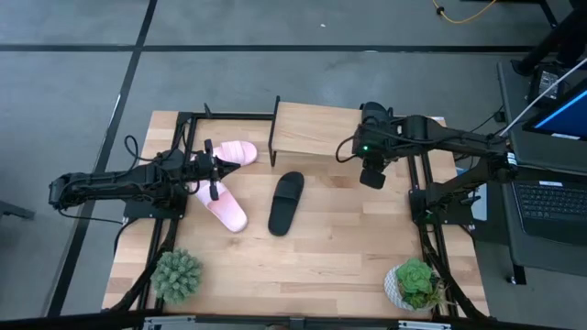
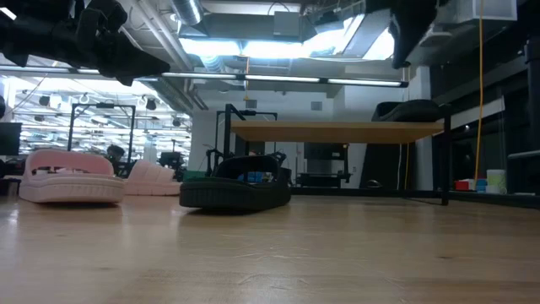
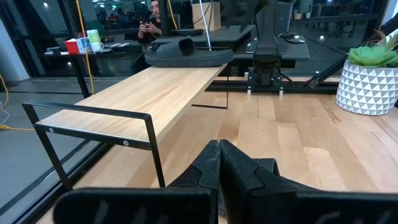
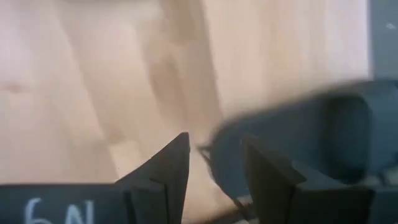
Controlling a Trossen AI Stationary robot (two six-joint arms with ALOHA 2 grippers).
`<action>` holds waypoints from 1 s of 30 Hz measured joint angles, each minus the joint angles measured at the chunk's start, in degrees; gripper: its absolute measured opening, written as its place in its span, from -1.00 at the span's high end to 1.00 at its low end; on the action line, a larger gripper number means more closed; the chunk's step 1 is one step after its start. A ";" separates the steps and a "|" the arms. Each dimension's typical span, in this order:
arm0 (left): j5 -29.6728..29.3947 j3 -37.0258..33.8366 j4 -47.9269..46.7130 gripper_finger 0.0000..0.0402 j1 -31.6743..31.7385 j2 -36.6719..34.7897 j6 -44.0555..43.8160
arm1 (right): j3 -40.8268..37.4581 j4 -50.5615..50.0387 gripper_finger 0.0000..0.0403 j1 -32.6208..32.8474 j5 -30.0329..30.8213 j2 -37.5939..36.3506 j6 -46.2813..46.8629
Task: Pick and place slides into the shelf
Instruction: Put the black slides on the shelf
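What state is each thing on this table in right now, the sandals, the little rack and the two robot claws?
Black slide: flat on the table, in front of the shelf.
Second black slide: lying on the shelf top.
Pink slides and: on the table, under the left gripper.
Shelf: upright at the table's back.
Left gripper: shut, holding nothing.
Right gripper: open, above the shelf, empty.

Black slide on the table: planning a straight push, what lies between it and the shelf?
Only bare tabletop, seen in the high view, lies between the black slide and shelf.
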 joint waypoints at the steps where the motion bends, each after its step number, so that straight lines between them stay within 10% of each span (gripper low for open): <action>1: 0.00 0.00 0.00 1.00 0.00 0.01 0.00 | 0.02 1.28 0.28 0.36 -1.69 0.00 -0.17; 18: 0.46 0.00 0.02 1.00 0.01 0.01 6.40 | -14.80 33.80 0.28 12.58 -3.04 0.04 -4.78; 30: 14.97 0.00 0.04 1.00 0.00 0.00 6.38 | -17.41 42.75 0.28 18.96 6.30 2.99 -6.09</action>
